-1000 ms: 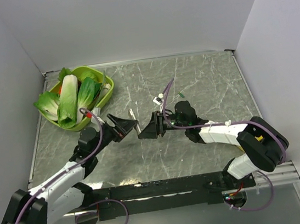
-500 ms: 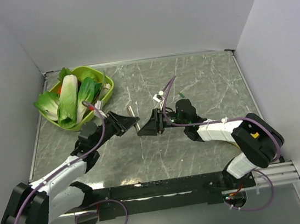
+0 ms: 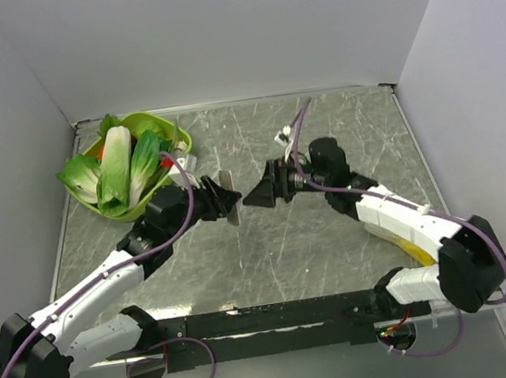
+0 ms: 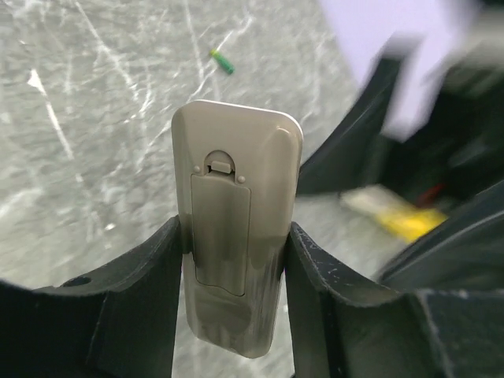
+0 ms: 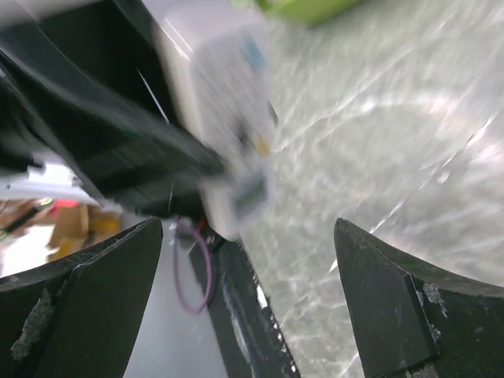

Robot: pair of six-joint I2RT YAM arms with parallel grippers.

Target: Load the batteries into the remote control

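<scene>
Two hands crowded the middle of the tabletop (image 3: 334, 234) a second ago, my left one spread open. Now my left hand (image 3: 220, 201) clamps the remote control (image 4: 235, 220) by its long edges, grey back toward my wrist. My right hand (image 3: 254, 195) has backed off a little and gapes wide, just beside it. One green battery (image 4: 221, 61) lies on bare marble beyond. The vegetable bowl (image 3: 184, 145) sits near my left arm, and something pale and yellow lies by my right arm; elsewhere there is free room up to the walls.
</scene>
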